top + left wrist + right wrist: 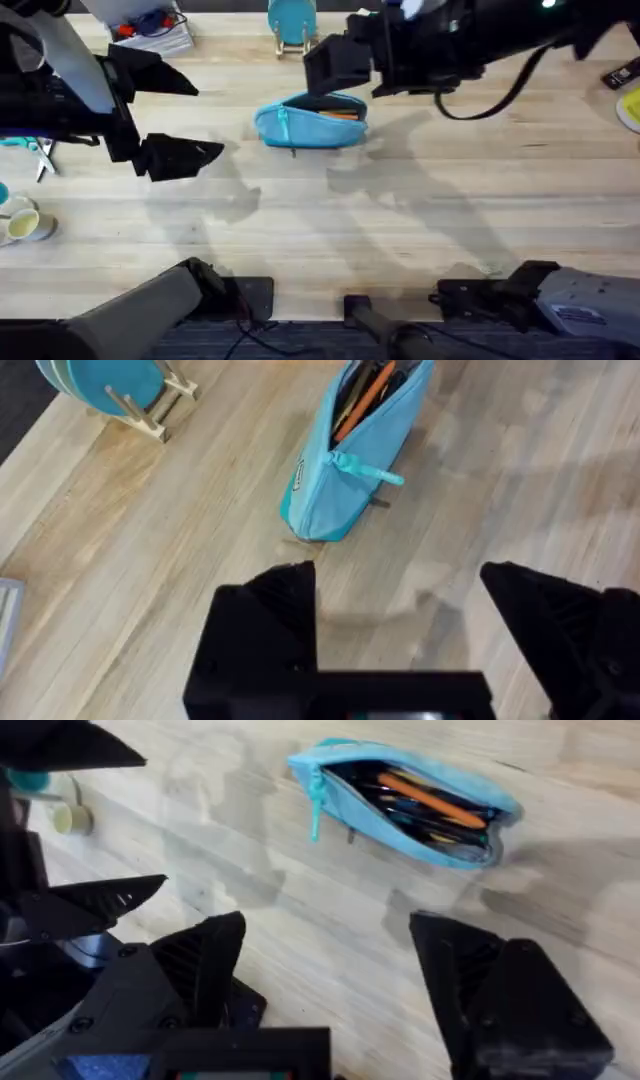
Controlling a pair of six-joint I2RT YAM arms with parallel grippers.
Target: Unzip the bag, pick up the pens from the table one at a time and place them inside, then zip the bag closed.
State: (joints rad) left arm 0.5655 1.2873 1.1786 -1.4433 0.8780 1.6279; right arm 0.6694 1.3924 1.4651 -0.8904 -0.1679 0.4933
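Note:
The light blue bag [300, 125] lies on the table [420, 210] with its zipper open and the zipper pull [370, 468] hanging over its left end. An orange pen [445, 802] lies inside the bag [400, 832], next to darker slender items. My left gripper [208, 121] is open to the left of the bag, apart from it, with nothing between its fingers [270, 620]. My right gripper [330, 950] is open and empty, raised over the bag's far side [338, 68]. The left wrist view shows the bag [340, 485] and the pen [365, 400] ahead of the left gripper [400, 585].
A teal disc on a wooden stand [291, 22] is just behind the bag. Teal-handled scissors [35, 150] and small round items [20, 222] lie at the left edge. Clutter sits at the back left [150, 30] and a yellow object [630, 105] at the right edge.

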